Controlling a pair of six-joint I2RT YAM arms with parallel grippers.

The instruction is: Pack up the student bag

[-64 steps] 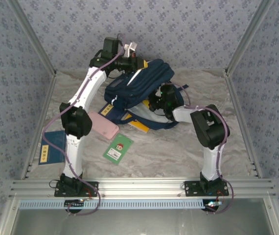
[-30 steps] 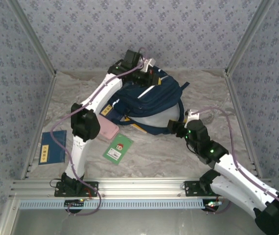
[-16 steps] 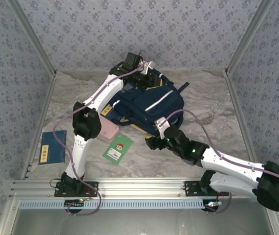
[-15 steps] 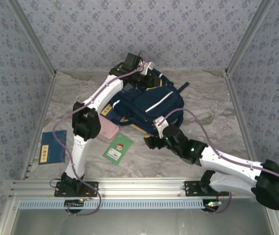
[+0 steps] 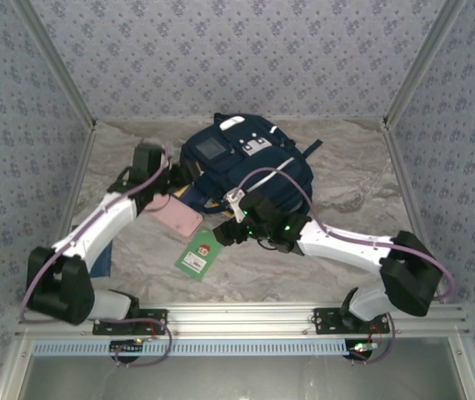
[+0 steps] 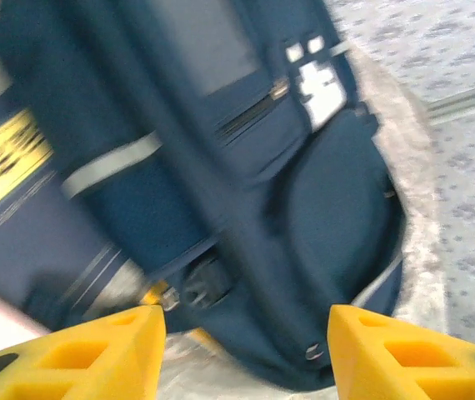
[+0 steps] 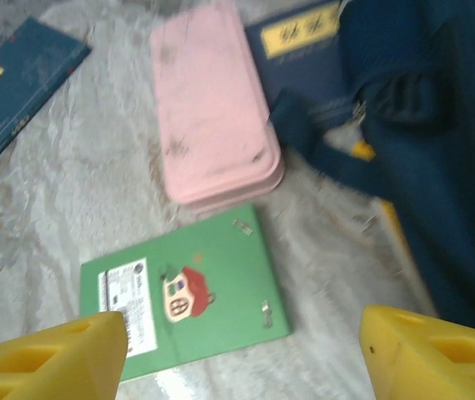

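Worktop (image 5: pixel 346 192): marbled grey sheet, patterned walls on three sides.

Student bag (image 5: pixel 246 162): lies far-centre on the worktop, front face up. Small square panel and grey-white patch are toward the back wall; a white stripe runs across the near half. A dark strap trails off its right side. The near-left edge overlaps a blue book with a yellow label (image 7: pixel 300 42).

Left hand (image 6: pixel 246 342): open. Both yellow fingers stand apart at the bottom of the wrist view with nothing between them. It sits just beside the bag's left side and points at it. I cannot tell whether it touches the fabric; the wrist view is motion-blurred.

Right hand (image 7: pixel 242 350): open, fingers spread wide, nothing held. It hangs over the worktop in front of the bag's near edge, above the green notebook (image 7: pixel 187 296).

Other items:
- Green notebook has a cartoon picture and a white label. It lies flat near the front of the bag, apart from it.
- Pink case (image 7: pixel 217 150) lies just beyond the notebook, close to it. Its far end is near the yellow-labelled book.
- A second blue book (image 7: pixel 21 79) lies well to the left, partly under the left arm in the top view.
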